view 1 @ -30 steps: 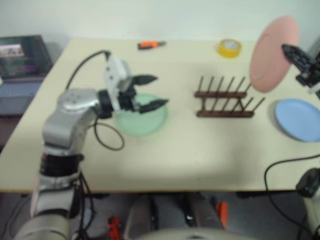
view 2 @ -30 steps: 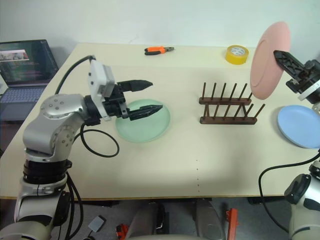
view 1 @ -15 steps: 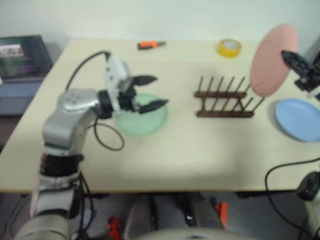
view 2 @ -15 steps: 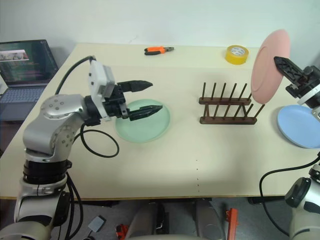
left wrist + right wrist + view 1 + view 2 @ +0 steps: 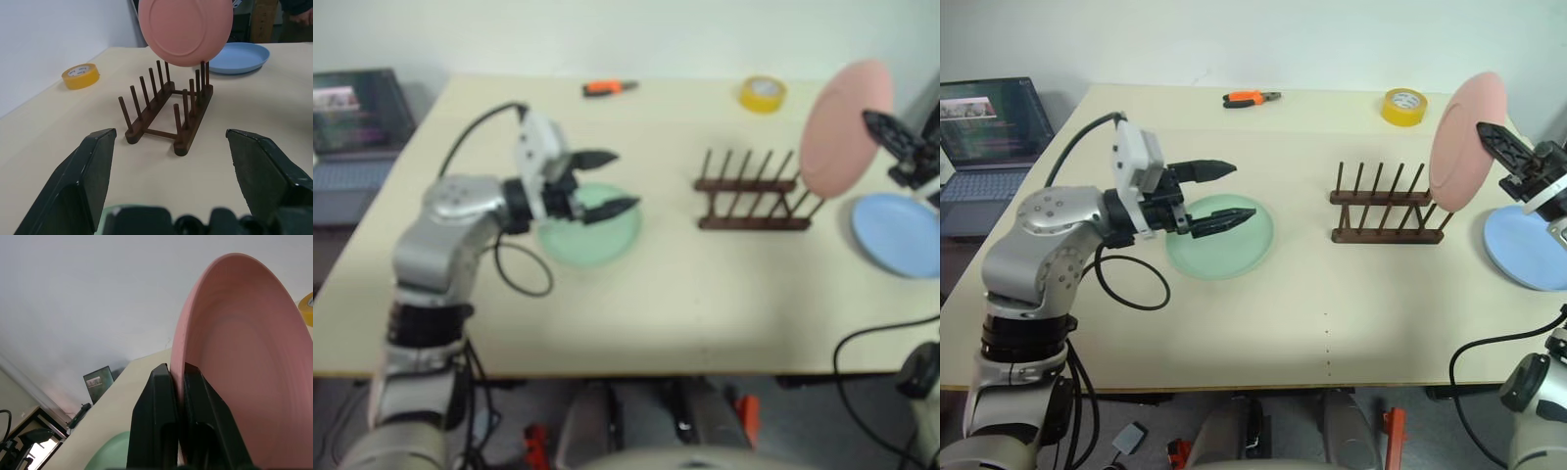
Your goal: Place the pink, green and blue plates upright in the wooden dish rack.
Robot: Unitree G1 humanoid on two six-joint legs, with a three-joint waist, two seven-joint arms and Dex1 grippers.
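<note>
Above the rack's (image 5: pixel 1386 208) right end, right gripper (image 5: pixel 1494 147) clamped on upright pink plate (image 5: pixel 1464 142); left gripper (image 5: pixel 1224 191) fingers apart.

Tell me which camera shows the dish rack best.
The left wrist view: the rack sits close and central, both rails and every peg distinct, under the pink plate. The eye views show it whole but small from above, beside that plate.

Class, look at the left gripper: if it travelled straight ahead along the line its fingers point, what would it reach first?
Probably the wooden dish rack, centred ahead of the open left gripper; the pink plate hangs above its far end. Depth is uncertain.
</note>
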